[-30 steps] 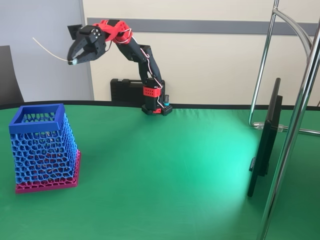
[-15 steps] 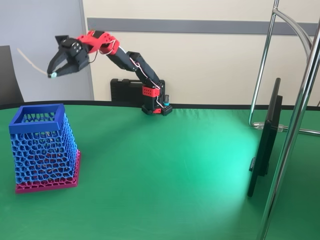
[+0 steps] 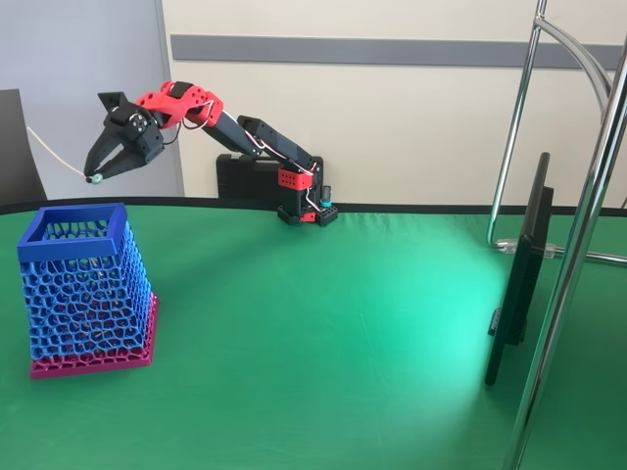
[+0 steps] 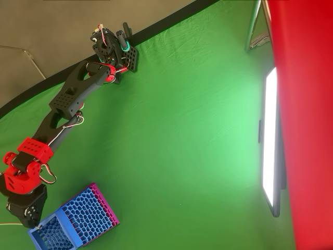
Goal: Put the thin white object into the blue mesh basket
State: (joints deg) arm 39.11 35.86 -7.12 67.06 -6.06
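Note:
The blue mesh basket [image 3: 83,284] stands at the left of the green table on its magenta base, open rim up; from overhead the blue mesh basket [image 4: 73,221] is at the bottom left. The red and black arm stretches left from its base. My gripper [image 3: 94,177] hangs tilted down to the left in the air above and just behind the basket's rim, shut on the thin white object [image 3: 54,152]. That strip is pinched near its knobbed end and sticks out up and to the left. In the wrist view my gripper [image 4: 30,225] overlaps the basket's left corner, and the thin white object [image 4: 6,224] trails off to the left edge.
A black case [image 3: 250,176] sits behind the arm's base [image 3: 306,211]. A dark monitor [image 3: 519,284] and shiny metal stand tubes [image 3: 578,255] occupy the right side. A black chair back [image 3: 15,147] is at the far left. Green cloth [image 3: 323,333] spreads wide between basket and monitor.
The arm has stretched out to the left and lowered, carrying the strip from high above the table down toward the basket's rim. The grip on the strip holds.

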